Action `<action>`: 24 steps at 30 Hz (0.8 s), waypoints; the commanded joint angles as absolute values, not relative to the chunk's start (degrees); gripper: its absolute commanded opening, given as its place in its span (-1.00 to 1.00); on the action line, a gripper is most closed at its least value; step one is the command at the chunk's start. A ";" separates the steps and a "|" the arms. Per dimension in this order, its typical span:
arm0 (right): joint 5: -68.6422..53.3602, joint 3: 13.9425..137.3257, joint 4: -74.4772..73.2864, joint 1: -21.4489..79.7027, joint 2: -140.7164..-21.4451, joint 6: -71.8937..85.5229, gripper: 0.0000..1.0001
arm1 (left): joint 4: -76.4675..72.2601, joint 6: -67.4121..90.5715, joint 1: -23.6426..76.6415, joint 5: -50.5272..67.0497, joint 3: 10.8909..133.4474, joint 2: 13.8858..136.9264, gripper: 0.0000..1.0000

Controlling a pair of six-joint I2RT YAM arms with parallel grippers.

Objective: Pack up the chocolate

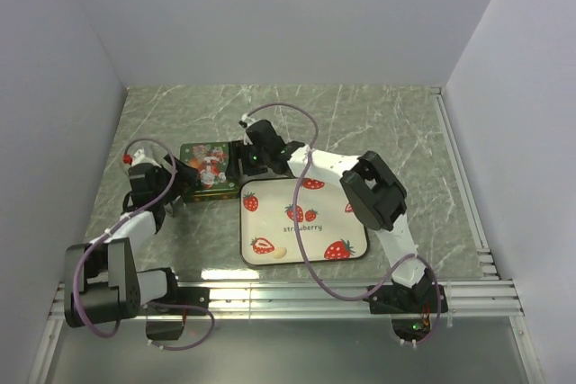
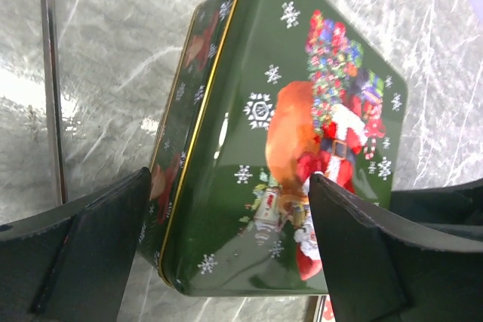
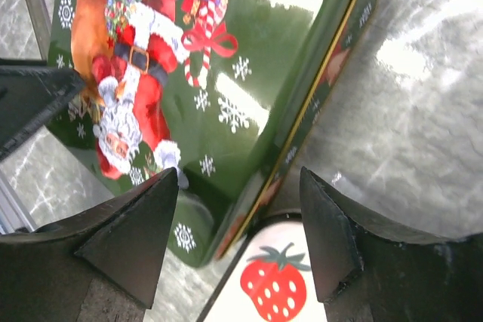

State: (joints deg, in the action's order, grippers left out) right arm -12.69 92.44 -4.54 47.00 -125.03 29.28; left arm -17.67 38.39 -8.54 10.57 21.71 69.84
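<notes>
Tin [image 1: 207,171] closed, left of tray [image 1: 270,224] | left gripper [image 2: 228,179] jaws released at tin's left edge | right gripper [image 3: 238,175] jaws released over right edge | room on your far surface [image 1: 360,123].

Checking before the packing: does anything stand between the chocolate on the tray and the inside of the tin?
Yes. The tin has its lid on, covering the inside. One pale chocolate lies on the tray beside it. The left gripper and right gripper hang open over the lid.
</notes>
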 commanded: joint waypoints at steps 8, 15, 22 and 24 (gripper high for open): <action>-10.90 86.31 -0.09 46.14 -113.83 26.90 0.47 | -16.35 36.30 -8.44 1.50 20.04 55.13 0.99; -7.82 77.45 2.63 41.76 -104.95 24.70 0.48 | -12.67 35.25 -8.44 -4.65 19.95 46.24 0.99; -7.91 61.99 7.91 30.07 -92.05 25.40 0.48 | -9.76 33.22 -8.70 -5.36 22.85 45.44 0.99; -6.34 59.60 8.00 27.00 -89.22 25.14 0.48 | -9.41 33.22 -8.79 -5.45 23.29 44.83 0.99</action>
